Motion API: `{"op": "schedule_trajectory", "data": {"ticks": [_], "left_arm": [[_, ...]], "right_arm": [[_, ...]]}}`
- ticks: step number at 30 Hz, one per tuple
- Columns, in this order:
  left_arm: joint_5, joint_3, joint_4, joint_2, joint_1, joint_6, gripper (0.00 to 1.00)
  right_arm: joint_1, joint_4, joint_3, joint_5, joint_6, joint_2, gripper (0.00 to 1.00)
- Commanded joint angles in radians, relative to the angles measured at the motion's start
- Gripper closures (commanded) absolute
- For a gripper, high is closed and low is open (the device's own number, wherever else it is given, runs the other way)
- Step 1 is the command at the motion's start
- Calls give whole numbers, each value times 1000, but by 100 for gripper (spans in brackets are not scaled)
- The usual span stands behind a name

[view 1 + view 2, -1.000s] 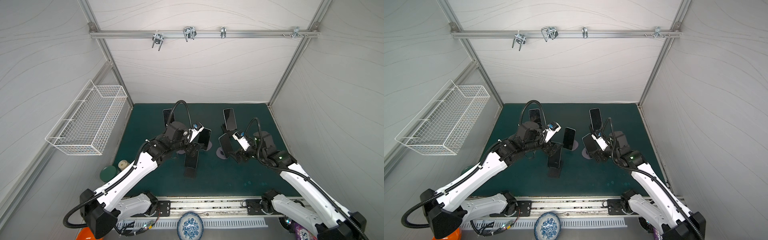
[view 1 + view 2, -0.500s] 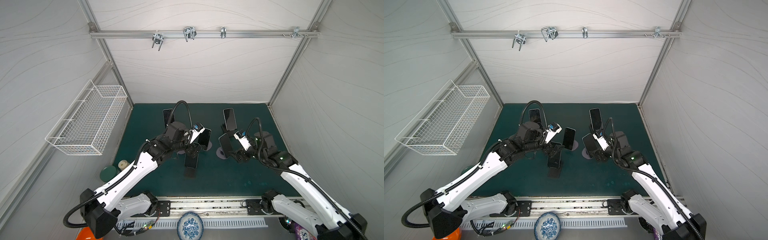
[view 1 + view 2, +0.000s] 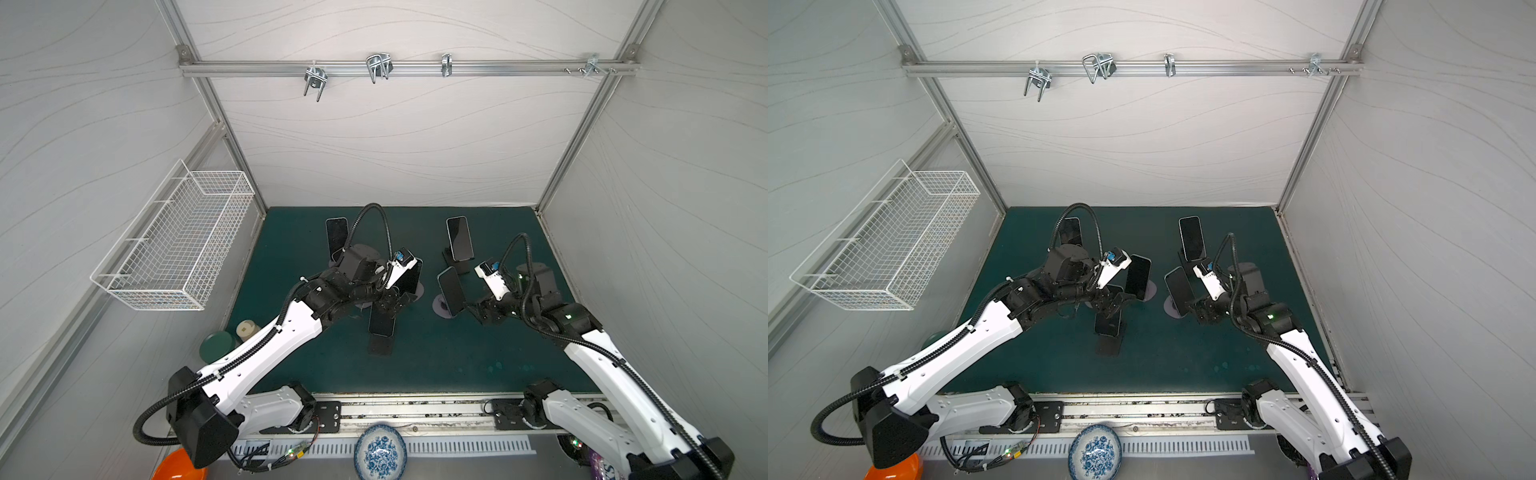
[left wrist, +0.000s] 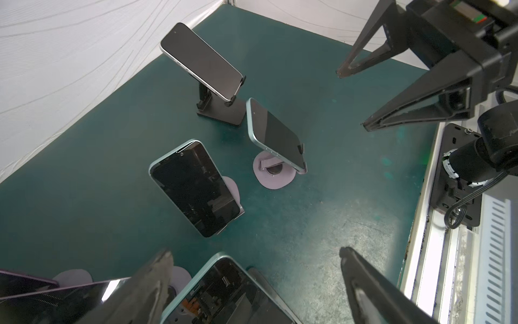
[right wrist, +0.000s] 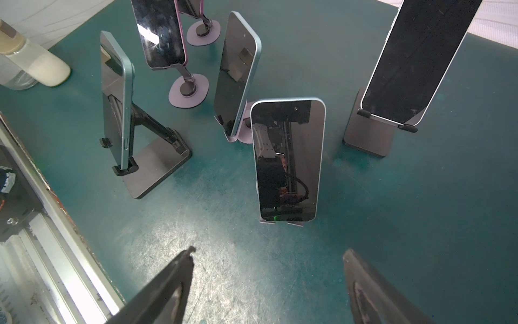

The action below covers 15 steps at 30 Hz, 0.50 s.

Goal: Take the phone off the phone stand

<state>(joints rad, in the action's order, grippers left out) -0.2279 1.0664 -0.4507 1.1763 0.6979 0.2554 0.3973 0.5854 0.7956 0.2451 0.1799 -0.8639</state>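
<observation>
- Right gripper [image 5: 268,251] spread, empty, facing glossy black blue-edged phone [image 3: 452,291] on lilac round-base stand [image 3: 437,306], centre-right in a top view.
- Left gripper [image 4: 253,251] spread too, empty.
- Straddle phone's side edges, pinch, lift clear of lip.

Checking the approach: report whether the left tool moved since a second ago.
Yes: left tool edged rightward, covering more of the phone on the black stand.

Bright even light casts soft shadows; edges bend fisheye-like.
</observation>
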Motion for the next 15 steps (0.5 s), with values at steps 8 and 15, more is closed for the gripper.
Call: {"op": "schedule_trajectory", "data": {"ticks": [8, 15], "left_arm": [[16, 110, 9, 69, 49, -4, 7], [65, 97, 33, 76, 66, -23, 7]], "right_arm": [[-14, -93, -44, 30, 54, -54, 10], [-13, -232, -56, 9, 47, -162, 4]]}}
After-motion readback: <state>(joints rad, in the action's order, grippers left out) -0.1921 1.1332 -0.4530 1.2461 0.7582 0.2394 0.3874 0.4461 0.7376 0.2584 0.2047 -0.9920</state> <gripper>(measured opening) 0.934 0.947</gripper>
